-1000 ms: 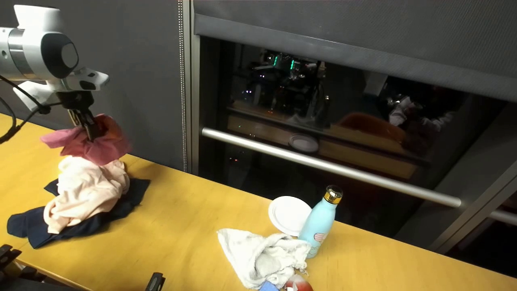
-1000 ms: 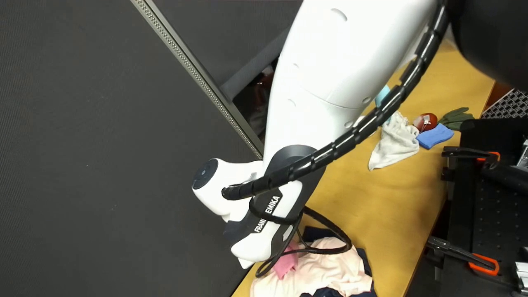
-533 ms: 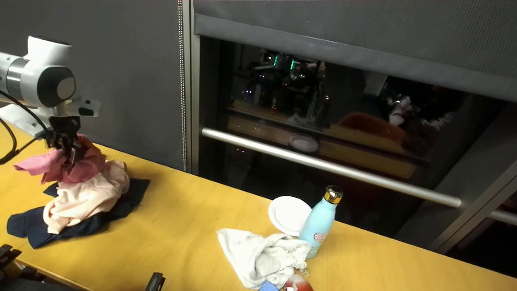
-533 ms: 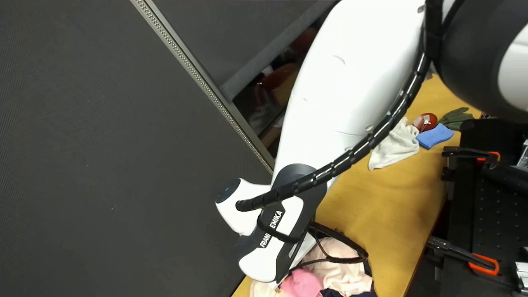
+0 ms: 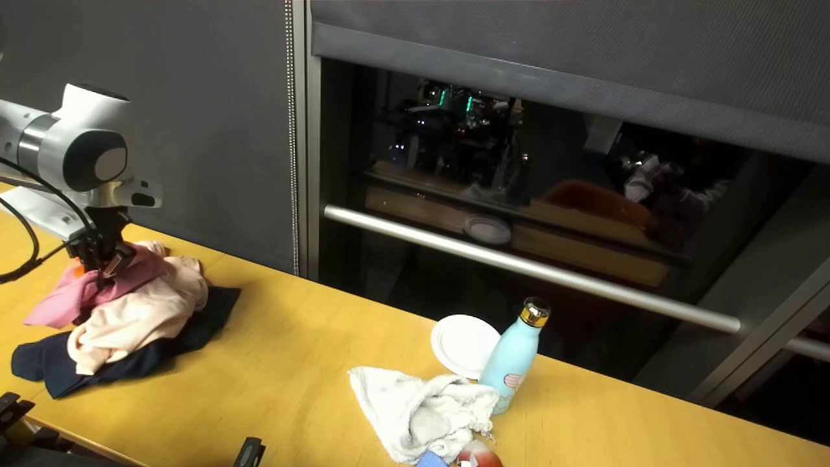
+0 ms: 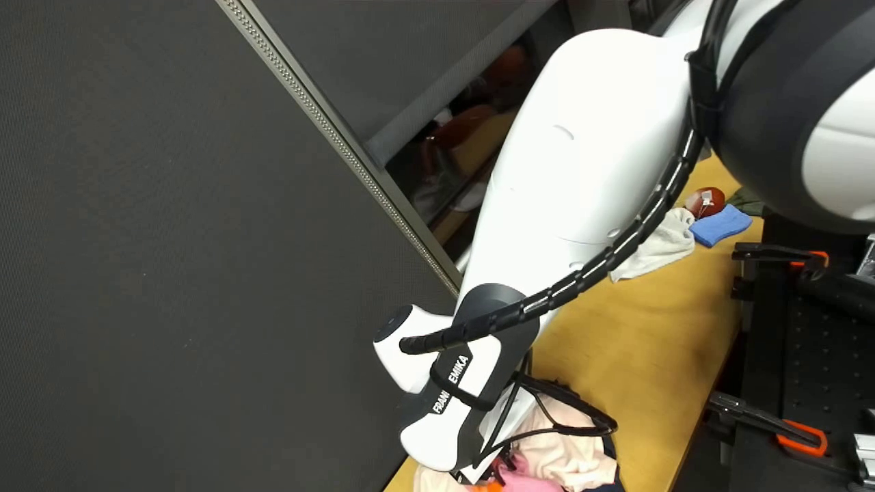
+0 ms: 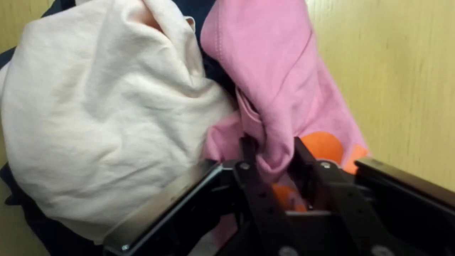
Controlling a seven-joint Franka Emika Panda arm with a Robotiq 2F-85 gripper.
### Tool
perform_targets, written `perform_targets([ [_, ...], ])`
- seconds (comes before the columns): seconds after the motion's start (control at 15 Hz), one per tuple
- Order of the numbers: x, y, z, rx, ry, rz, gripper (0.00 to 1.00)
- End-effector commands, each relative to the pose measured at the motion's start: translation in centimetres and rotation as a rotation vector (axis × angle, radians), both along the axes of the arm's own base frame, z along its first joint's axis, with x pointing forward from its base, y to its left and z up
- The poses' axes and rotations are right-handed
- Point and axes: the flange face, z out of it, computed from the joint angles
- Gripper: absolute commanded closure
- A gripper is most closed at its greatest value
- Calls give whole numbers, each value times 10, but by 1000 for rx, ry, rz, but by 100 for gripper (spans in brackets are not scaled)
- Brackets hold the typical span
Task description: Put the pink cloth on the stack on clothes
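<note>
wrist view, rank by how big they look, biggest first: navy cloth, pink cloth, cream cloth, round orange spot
1. Cream cloth
2. Pink cloth
3. Navy cloth, counting only the parts that show
4. Round orange spot

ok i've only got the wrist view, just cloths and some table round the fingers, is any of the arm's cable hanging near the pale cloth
Observer: Yes, in an exterior view a loop of black cable shows in front of the pale cloth; whether they touch, I can't tell.
Operator: noted, and what's on the far side, anything to bump into
Observer: In an exterior view, a dark grey blind rises along the far edge of the table.
Operator: right, and anything standing up i could knock over
Observer: A light blue bottle with a gold cap stands there in an exterior view, well apart from the gripper.
</note>
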Motion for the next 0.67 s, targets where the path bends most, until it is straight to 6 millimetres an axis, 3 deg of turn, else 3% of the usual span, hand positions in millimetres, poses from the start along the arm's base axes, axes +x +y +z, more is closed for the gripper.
perform_targets([
  [0.0, -4, -1, 25, 47, 21, 35, 39],
  [0.33, -14, -13, 61, 46, 74, 25, 3],
  [0.6, -23, -40, 87, 13, 135, -13, 0],
])
